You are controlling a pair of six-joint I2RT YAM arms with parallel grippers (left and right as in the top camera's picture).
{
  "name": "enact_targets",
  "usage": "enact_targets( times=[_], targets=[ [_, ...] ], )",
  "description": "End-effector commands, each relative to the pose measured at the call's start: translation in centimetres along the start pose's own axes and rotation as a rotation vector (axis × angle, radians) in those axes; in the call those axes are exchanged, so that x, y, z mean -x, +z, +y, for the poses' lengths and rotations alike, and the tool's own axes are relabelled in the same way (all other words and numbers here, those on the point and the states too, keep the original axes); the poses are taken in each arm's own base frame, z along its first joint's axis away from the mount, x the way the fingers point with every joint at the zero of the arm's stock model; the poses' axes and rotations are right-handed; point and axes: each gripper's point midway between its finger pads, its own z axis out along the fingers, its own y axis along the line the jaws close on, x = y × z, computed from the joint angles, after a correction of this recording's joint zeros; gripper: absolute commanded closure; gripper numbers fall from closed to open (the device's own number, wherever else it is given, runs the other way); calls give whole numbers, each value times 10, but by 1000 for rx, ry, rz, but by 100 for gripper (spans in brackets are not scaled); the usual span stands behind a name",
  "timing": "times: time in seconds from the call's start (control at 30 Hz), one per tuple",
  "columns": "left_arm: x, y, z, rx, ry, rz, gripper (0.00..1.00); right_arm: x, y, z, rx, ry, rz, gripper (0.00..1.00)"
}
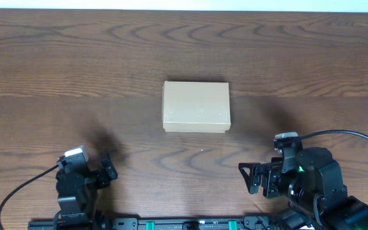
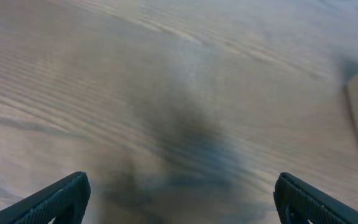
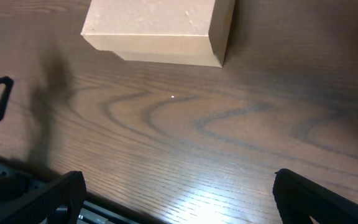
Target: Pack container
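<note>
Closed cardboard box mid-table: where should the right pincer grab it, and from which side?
Probably its right end, from above, fingers spanning the shorter front-to-back width. The box lies flat, lid shut, and is longer left-to-right, so that span is likelier to fit. The right pincer sits open at the front right, nearest that end.

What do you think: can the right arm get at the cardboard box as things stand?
Probably yes: only bare table lies between the right gripper and the closed box, and its jaws stand open.
</note>
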Motion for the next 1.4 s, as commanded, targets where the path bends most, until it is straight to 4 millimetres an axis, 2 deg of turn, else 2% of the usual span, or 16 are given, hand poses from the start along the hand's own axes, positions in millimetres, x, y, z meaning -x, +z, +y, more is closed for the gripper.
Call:
enact_targets(
  times=[0.0, 1.07, 1.27, 1.37],
  targets=[
    [0, 1, 2, 16, 25, -10, 5, -3, 1, 1, 7, 10, 11, 1],
    [-1, 1, 1, 10, 59, -6, 5, -2, 1, 0, 2, 9, 9, 1],
    [-1, 1, 1, 10, 59, -6, 5, 9, -6, -17, -93, -41, -94, 1],
    [-1, 1, 1, 10, 59, -6, 5, 12, -5, -15, -67, -149, -172, 1]
  ],
)
